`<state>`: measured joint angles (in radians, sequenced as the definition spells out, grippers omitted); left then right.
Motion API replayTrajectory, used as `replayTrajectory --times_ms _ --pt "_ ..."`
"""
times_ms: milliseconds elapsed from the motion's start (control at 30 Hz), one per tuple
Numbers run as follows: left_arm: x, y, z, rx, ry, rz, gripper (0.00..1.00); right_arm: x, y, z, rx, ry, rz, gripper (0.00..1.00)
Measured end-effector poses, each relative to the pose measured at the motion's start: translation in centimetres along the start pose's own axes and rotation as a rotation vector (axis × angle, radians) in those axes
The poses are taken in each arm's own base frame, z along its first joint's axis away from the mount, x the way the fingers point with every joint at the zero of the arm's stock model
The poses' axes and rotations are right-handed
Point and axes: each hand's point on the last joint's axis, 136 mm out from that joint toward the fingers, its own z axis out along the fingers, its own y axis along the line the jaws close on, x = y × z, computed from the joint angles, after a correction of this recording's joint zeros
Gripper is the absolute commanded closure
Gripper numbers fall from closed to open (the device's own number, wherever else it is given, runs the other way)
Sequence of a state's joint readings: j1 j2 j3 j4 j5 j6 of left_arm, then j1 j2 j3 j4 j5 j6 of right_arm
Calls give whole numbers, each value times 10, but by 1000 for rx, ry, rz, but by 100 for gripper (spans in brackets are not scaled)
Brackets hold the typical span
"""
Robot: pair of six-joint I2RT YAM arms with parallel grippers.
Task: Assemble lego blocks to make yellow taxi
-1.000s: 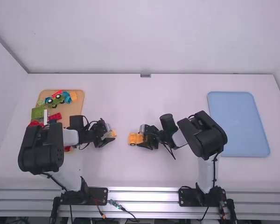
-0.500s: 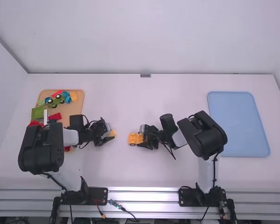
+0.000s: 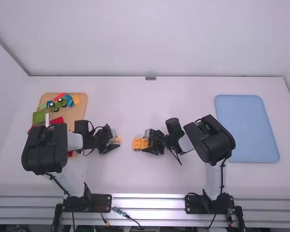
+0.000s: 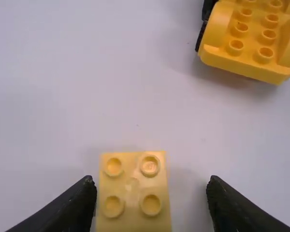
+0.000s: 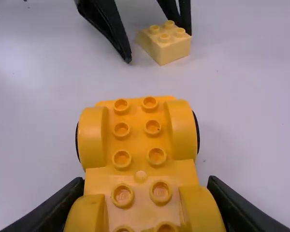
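Observation:
In the high view my left gripper (image 3: 113, 144) is low at the table, left of the middle, by a small yellow brick (image 3: 118, 138). The left wrist view has my left gripper (image 4: 151, 186) open around the light yellow four-stud brick (image 4: 132, 191), one finger close beside it and a gap at the other. Right of there, my right gripper (image 3: 147, 145) holds the orange-yellow car base (image 3: 137, 143). Seen in the right wrist view, my right gripper (image 5: 145, 186) is shut on the wheeled base (image 5: 137, 140), fingers against both sides, studs up.
A tan tray (image 3: 76, 114) of mixed bricks, with a green wheeled piece (image 3: 57, 104), stands at the left, partly behind the left arm. A blue tray (image 3: 246, 125) lies at the right. Red pieces (image 3: 70, 154) sit beneath the left arm.
The left arm has shifted slightly to the right and away from the camera, its gripper staying by the small brick. The right arm and the car base have kept still.

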<state>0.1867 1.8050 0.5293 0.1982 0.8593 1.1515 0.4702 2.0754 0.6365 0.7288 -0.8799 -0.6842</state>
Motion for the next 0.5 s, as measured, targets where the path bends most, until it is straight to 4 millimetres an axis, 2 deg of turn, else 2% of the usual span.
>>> replayTrajectory --times_ms 133,200,367,500 --pt "-6 9 0 -9 -5 16 48 0 0 0 0 0 1 38" --pt "-6 10 0 -10 -5 21 52 0 0 0 0 0 0 38" --pt "-7 12 0 -26 -12 57 52 0 0 0 0 0 -1 38" --pt "-5 8 0 -31 -15 64 56 0 0 0 0 0 1 38"
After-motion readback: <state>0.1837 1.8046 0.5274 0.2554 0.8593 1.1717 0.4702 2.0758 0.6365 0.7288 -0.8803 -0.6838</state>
